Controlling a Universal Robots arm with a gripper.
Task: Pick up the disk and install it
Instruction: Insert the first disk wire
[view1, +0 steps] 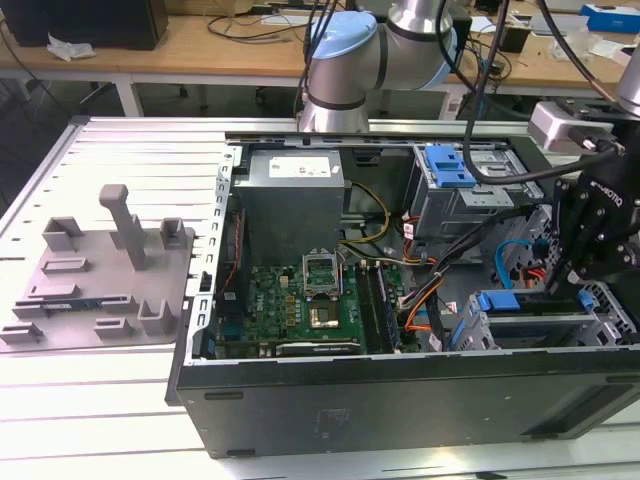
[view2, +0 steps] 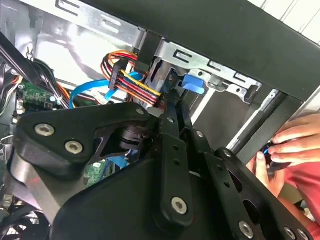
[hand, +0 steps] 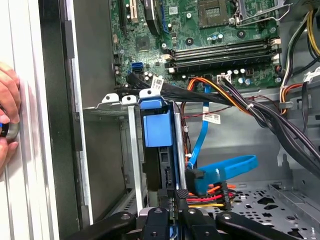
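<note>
- The black gripper has its fingers pressed together on the edge of the blue-framed silver disk.
- The disk stands on edge in the grey metal drive cage, at three o'clock inside the open computer case in the exterior view.
- A person's hand rests at the case's outer wall.

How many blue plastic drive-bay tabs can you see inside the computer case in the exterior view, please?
3. One blue tab sits on the upper drive cage; the other two are on the disk in the lower cage. Others may be hidden.
</note>
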